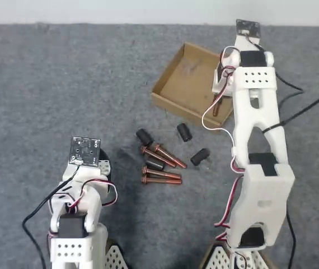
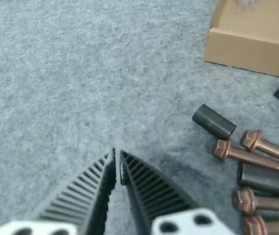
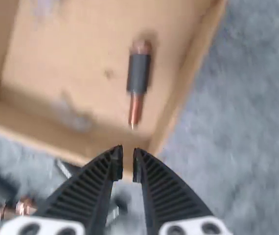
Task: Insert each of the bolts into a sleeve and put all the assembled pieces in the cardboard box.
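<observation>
Inside the cardboard box (image 3: 66, 54), which sits upper centre in the high view, one assembled piece (image 3: 138, 78) lies flat on the floor close to a side wall, a bolt pushed through a dark sleeve; I judge this to be the only unit finished and delivered. Below the box, in the middle of the grey desk (image 1: 47, 84), four copper bolts (image 1: 165, 155) lie loose, two slanted and two level beneath them. Four black sleeves (image 1: 183, 131) are scattered among and around them, none with a bolt in it. So about one of five looks done, and four pairings and their trips to the box seem left. Over the box's edge the right hand (image 3: 127, 157) hangs, narrowed to a slit and holding nothing. At lower left of the high view, left of the bolts, the left hand (image 2: 118, 167) is almost closed and empty
</observation>
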